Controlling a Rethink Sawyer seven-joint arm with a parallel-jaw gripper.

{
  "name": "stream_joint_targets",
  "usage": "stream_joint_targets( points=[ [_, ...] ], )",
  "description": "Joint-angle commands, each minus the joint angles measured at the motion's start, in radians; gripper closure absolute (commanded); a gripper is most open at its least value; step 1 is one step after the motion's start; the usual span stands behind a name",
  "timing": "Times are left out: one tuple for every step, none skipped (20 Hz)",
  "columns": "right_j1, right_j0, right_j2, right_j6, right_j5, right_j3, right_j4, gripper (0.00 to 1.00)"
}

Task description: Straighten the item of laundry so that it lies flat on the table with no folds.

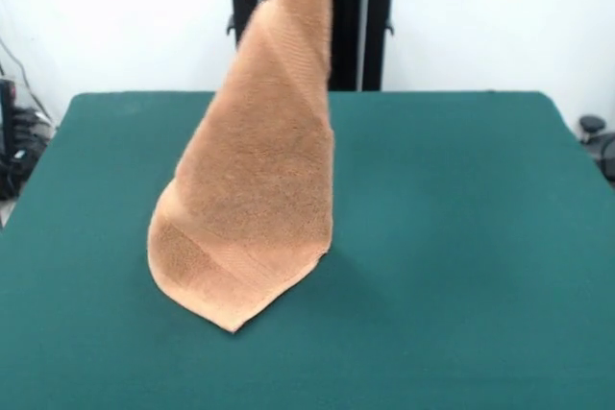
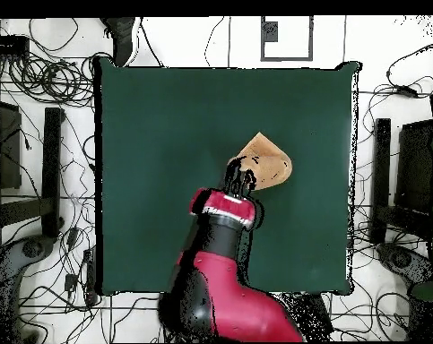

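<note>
The tabletop [image 1: 480, 266], covered in dark green cloth, filled most of both views and carried nothing except the towel. The red and black arm [image 2: 221, 269] reached from its base over the middle of the tabletop. The towel [image 1: 255, 189] hung from above in a long cone, narrow at the top and wider toward the bottom. Its lowest corner was at or just above the green cloth near the centre; if it really touched, I could not say. A woven band ran across the towel near the lower hem, and another slanted band showed higher up. In the overhead view the towel [image 2: 264, 161] appeared as a small orange-tan shape just beside the arm's end. The end effector [image 2: 241, 179] was closed on the towel's top corner, judging from how the fabric hung from it; in the front view the top of the towel went up past the picture's edge, so the fingers themselves were not visible there. In my judgement the step in hand was the lifting, so that the towel opened under its own weight. The next move would call for lowering it while moving sideways, so the hanging part lies down flat and does not fold under itself. No brand, label or readable writing showed in either view.
</note>
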Motion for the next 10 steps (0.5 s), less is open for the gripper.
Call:
stream_joint_targets(
  points=[
    [0.177,0.239,-0.18,0.142,-0.255,0.221,0.284,1.0],
    [0.186,0.248,-0.184,0.152,-0.249,0.222,0.285,1.0],
    [0.191,0.255,-0.183,0.156,-0.235,0.222,0.282,1.0],
    [0.195,0.261,-0.182,0.16,-0.22,0.223,0.279,1.0],
    [0.2,0.268,-0.182,0.164,-0.206,0.223,0.276,1.0],
    [0.195,0.283,-0.183,0.161,-0.197,0.226,0.292,1.0],
    [0.184,0.314,-0.179,0.154,-0.169,0.234,0.331,1.0],
    [0.168,0.346,-0.178,0.141,-0.141,0.237,0.375,1.0],
    [0.152,0.378,-0.177,0.129,-0.113,0.241,0.419,1.0],
    [0.138,0.407,-0.178,0.115,-0.091,0.242,0.462,1.0]
  ],
)
